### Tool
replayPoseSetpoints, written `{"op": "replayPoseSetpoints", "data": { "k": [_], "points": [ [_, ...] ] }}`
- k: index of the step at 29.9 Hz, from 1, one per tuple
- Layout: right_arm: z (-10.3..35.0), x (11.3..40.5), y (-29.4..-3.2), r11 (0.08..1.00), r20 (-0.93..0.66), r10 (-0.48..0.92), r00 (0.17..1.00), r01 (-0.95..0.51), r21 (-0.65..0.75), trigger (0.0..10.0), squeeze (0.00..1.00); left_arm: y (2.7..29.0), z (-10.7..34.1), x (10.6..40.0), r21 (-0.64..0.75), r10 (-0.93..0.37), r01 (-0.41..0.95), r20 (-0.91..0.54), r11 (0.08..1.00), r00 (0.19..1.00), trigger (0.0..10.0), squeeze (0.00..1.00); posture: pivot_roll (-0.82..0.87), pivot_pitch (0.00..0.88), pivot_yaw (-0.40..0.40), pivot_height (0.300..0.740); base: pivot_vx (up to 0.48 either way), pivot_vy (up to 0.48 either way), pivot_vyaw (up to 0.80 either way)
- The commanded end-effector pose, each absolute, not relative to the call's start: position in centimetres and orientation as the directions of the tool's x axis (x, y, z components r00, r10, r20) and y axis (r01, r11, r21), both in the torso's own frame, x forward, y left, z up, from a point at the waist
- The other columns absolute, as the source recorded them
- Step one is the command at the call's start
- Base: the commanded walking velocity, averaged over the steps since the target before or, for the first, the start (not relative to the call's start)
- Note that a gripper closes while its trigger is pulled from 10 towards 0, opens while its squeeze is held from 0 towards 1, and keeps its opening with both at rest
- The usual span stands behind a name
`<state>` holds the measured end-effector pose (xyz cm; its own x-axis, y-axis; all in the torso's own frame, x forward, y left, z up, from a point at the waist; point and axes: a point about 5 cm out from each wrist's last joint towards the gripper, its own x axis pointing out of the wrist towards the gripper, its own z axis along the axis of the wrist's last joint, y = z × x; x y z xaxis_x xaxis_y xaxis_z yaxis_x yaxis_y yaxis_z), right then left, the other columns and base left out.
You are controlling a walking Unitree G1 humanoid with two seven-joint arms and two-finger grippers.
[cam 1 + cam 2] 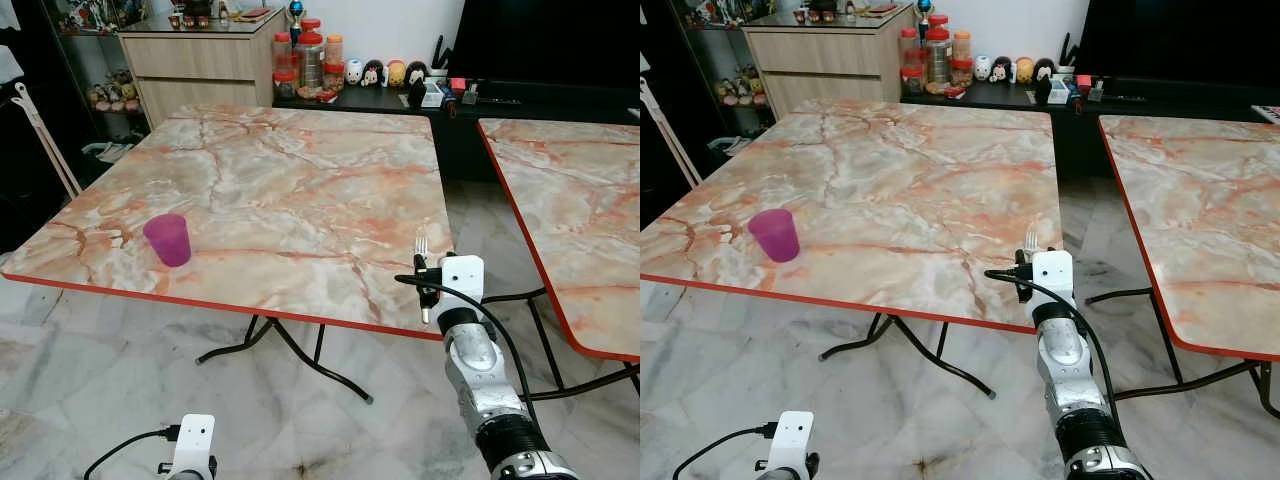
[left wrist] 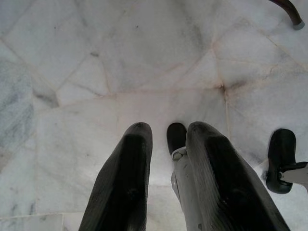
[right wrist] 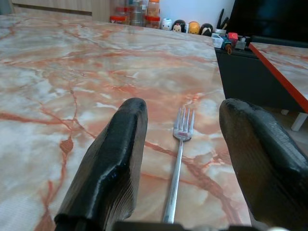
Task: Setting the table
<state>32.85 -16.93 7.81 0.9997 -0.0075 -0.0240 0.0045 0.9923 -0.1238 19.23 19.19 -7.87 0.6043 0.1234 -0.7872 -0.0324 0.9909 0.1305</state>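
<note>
A silver fork (image 3: 180, 154) lies on the marble table (image 1: 300, 180) at its near right corner, tines pointing away from me. My right gripper (image 3: 180, 110) hovers low at that table edge, open, with one black finger on each side of the fork and neither touching it. From my head the fork (image 1: 421, 246) pokes out beyond the right gripper (image 1: 424, 272). A purple cup (image 1: 168, 240) stands upright near the table's front left edge. Down by my side, the left gripper (image 2: 168, 132) hangs over the floor with its fingers slightly apart and nothing between them.
A second marble table (image 1: 580, 200) stands to the right across a narrow gap of tiled floor. Behind are a wooden cabinet (image 1: 200, 60), jars (image 1: 310, 60) and figurines on a dark low unit. Black metal table legs (image 1: 300, 355) cross under the near edge.
</note>
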Motion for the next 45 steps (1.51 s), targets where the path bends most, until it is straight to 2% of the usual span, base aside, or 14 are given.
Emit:
{"op": "replayPoseSetpoints", "data": {
  "k": [1, 16, 33, 37, 45],
  "points": [
    [8.3, 33.2, -16.7, 0.994, -0.01, -0.001, 1.0, 0.0, -0.108, 10.0, 0.0, 19.4, -7.7, 19.4, 0.134, 0.13, -0.039, -0.783, 0.99, 0.608, 10.0, 0.0, -0.05, 0.0, -0.008, 0.725, 0.0, 0.0, 0.0],
    [8.1, 33.1, -16.7, 0.994, -0.022, -0.001, 1.0, -0.001, -0.109, 10.0, 0.0, 19.3, -7.7, 19.5, 0.134, 0.129, -0.038, -0.783, 0.99, 0.608, 10.0, 0.0, -0.05, 0.0, -0.007, 0.725, 0.0, 0.0, -0.03],
    [8.0, 33.2, -16.2, 0.992, -0.033, 0.012, 0.999, -0.016, -0.124, 10.0, 0.0, 19.4, -7.8, 19.4, 0.137, 0.131, -0.036, -0.785, 0.99, 0.605, 10.0, 0.0, -0.05, 0.0, -0.001, 0.725, 0.283, 0.0, 0.0],
    [8.1, 33.3, -15.9, 0.991, -0.025, 0.023, 0.999, -0.026, -0.128, 10.0, 0.0, 19.4, -7.8, 19.4, 0.145, 0.133, -0.029, -0.785, 0.989, 0.605, 10.0, 0.0, -0.05, 0.0, 0.003, 0.725, 0.302, 0.0, -0.75],
    [8.3, 33.2, -15.7, 0.99, -0.009, 0.035, 0.999, -0.036, -0.136, 10.0, 0.0, 19.6, -7.7, 19.4, 0.154, 0.136, -0.022, -0.783, 0.988, 0.607, 10.0, 0.0, -0.04, 0.0, 0.0, 0.725, 0.308, 0.0, 0.0]
  ]
}}
